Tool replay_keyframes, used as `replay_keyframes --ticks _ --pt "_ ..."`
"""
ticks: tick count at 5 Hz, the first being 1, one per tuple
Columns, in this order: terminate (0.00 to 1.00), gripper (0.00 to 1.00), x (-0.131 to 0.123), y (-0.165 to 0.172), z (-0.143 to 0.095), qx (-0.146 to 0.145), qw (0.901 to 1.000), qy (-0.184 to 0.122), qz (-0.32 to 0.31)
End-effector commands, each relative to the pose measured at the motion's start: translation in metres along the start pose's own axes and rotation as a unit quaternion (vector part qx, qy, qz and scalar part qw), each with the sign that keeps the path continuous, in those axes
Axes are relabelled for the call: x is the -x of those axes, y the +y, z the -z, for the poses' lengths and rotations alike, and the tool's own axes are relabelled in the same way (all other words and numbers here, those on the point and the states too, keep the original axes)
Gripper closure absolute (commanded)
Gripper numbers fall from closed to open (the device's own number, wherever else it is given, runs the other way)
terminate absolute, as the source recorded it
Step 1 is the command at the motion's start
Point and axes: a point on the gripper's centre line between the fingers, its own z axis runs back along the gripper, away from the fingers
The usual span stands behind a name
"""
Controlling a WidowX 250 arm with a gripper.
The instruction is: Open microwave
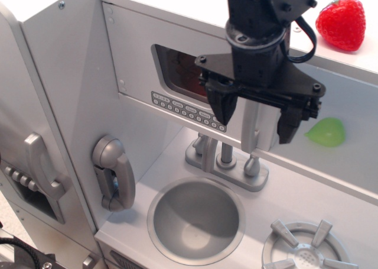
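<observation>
The microwave (142, 56) is a light grey box at the top of the toy kitchen. Its door has a dark rounded window (180, 73), a button row (183, 110) and a vertical silver handle (250, 126) at its right edge. The door looks shut or nearly shut. My black gripper (257, 114) hangs in front of the door's right end. It is open, with one finger (225, 105) left of the handle and the other (289, 122) right of it. The upper handle is hidden behind the gripper.
A red strawberry (341, 22) lies on the kitchen top at right. A green toy (325, 132) sits in the open shelf right of the microwave. Below are the faucet (227, 159), round sink (196, 219), burner (304, 250) and grey phone (114, 173). A grey door with curved handle (42, 165) is at left.
</observation>
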Motion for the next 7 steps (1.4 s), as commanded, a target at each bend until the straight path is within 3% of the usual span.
replay_keyframes --ticks 1,3,4,5,7 --pt "0.0 0.0 -0.033 0.009 -0.002 -0.003 0.9988 -0.035 -0.033" --pt "0.0 0.0 -0.042 0.009 0.004 -0.01 0.9991 -0.033 -0.023" --pt "0.0 1.0 -0.038 0.011 0.006 0.021 0.999 -0.034 -0.02" --pt "0.0 1.0 -0.039 0.012 0.005 0.043 0.9978 -0.046 -0.021" --pt "0.0 1.0 -0.022 0.014 0.001 0.046 0.9978 -0.047 -0.002"
